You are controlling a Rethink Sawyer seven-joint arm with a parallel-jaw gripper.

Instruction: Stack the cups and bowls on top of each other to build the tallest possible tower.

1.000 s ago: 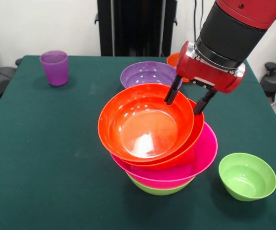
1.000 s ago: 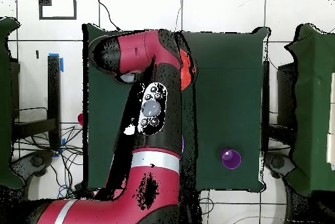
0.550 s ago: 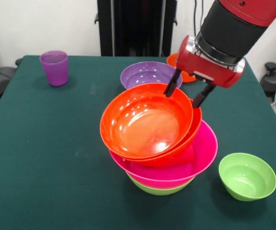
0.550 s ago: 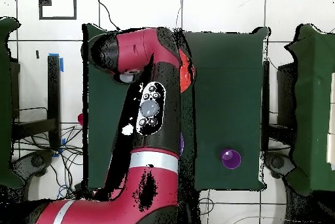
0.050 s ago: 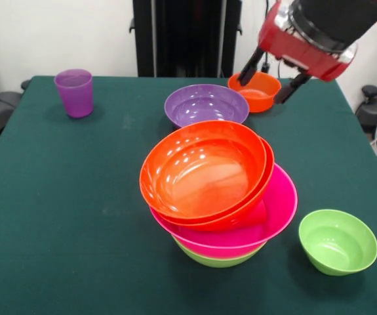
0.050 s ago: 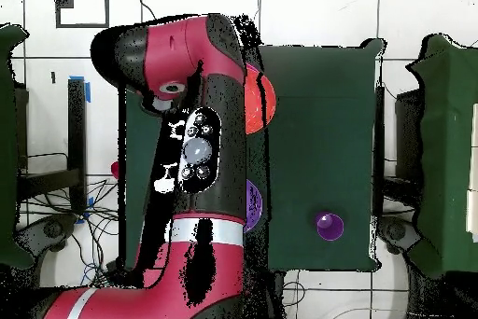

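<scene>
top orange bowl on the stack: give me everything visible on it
The top orange bowl is wide, glossy plastic with bright highlights inside, and empty. It sits nested in a second orange bowl, tilted so its opening faces the front-left. Below come a wide hot pink bowl and a lime green one. Nothing else touches it; the open gripper is above and behind.

The arm (image 5: pixel 332 23) runs off the top edge in the front view, only its wrist end showing. In the tower (image 5: pixel 218 193), the lime green bowl (image 5: pixel 218 258) shows just a sliver of rim under the hot pink bowl (image 5: pixel 273 213), and the lower orange bowl (image 5: pixel 263 174) only an edge. From overhead, the arm (image 6: pixel 201 157) covers nearly the whole pile, the gripper too; only a slice of orange (image 6: pixel 257 101) and purple (image 6: pixel 254 203) peeks out.
</scene>
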